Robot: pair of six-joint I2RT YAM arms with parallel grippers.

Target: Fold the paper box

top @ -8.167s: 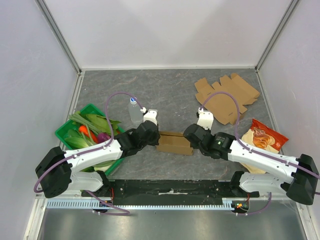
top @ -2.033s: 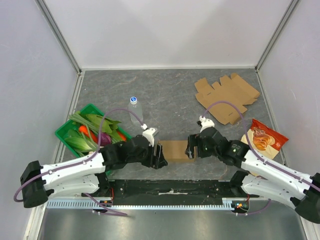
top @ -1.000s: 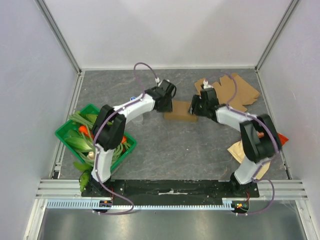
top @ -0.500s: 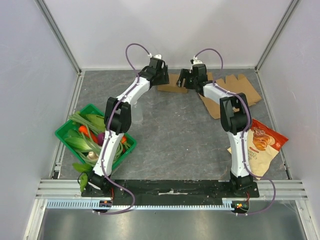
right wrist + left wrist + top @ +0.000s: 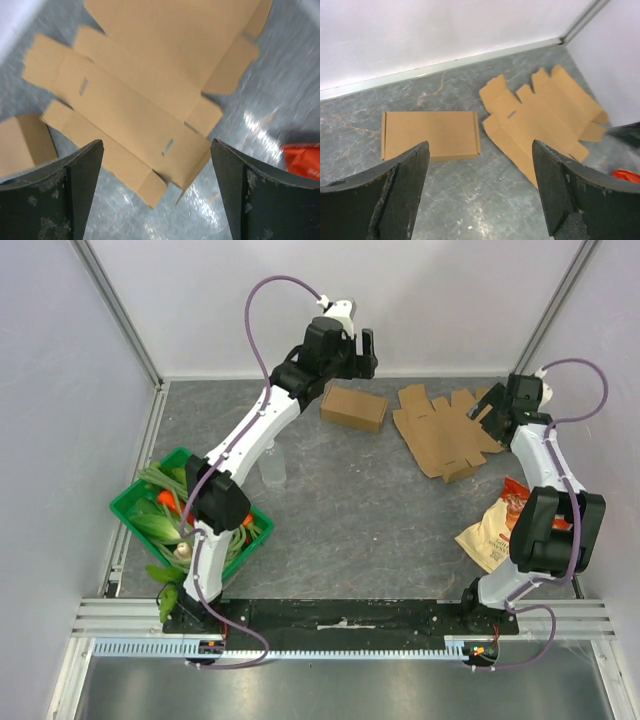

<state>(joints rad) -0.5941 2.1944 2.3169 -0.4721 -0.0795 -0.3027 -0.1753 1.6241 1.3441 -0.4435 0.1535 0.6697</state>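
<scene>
The folded brown paper box (image 5: 354,407) lies shut and flat on the grey table near the back wall, and shows in the left wrist view as a box (image 5: 430,134) above the left finger, beyond the fingertips. My left gripper (image 5: 360,350) hangs open above and behind it, touching nothing. In its own view the left gripper (image 5: 480,147) has table, part of the box and flat cardboard between the fingers. My right gripper (image 5: 490,405) is open above the unfolded cardboard blanks (image 5: 447,430). From the wrist, the right gripper (image 5: 157,145) is empty over the blanks (image 5: 145,95).
A green basket (image 5: 128,508) of vegetables stands at the left with a clear bottle (image 5: 270,465) beside it. An orange snack bag (image 5: 503,525) lies at the right, its corner (image 5: 302,160) showing in the right wrist view. The enclosure walls stand close behind both grippers.
Both grippers have opened and let go of the folded box, which now rests near the back wall. The left arm has risen; the right arm has swung right over the flat blanks.
</scene>
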